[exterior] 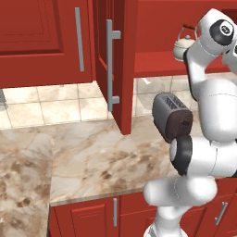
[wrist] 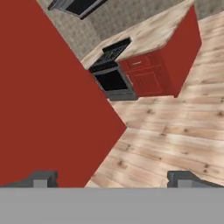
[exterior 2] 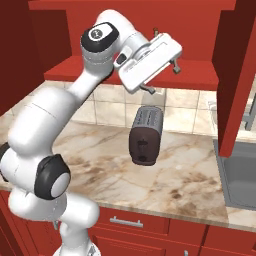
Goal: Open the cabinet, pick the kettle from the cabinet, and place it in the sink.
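Note:
The cabinet [exterior: 152, 28] stands open, its left door [exterior: 126, 69] swung out toward me with its long grey handle [exterior: 110, 65] showing. On the red shelf [exterior: 157, 64] sits the cream-white kettle [exterior: 183, 45], just left of my upper arm. In the right base view my gripper [exterior 2: 163, 79] hangs in front of the shelf [exterior 2: 200, 80], tilted, jaws wide open and holding nothing; the hand covers the kettle there. The hand view has the two fingertips [wrist: 41, 179] far apart, facing a flat red door face [wrist: 52, 100]. The grey sink [exterior 2: 240, 175] lies at the right edge.
A grey and dark-brown toaster [exterior 2: 145, 135] stands on the marble counter [exterior: 92, 157] below the shelf. The open right door [exterior 2: 235, 75] hangs over the sink's near side. Beyond the red panel the hand view shows a stove [wrist: 111, 72], a red island [wrist: 162, 65] and wooden floor.

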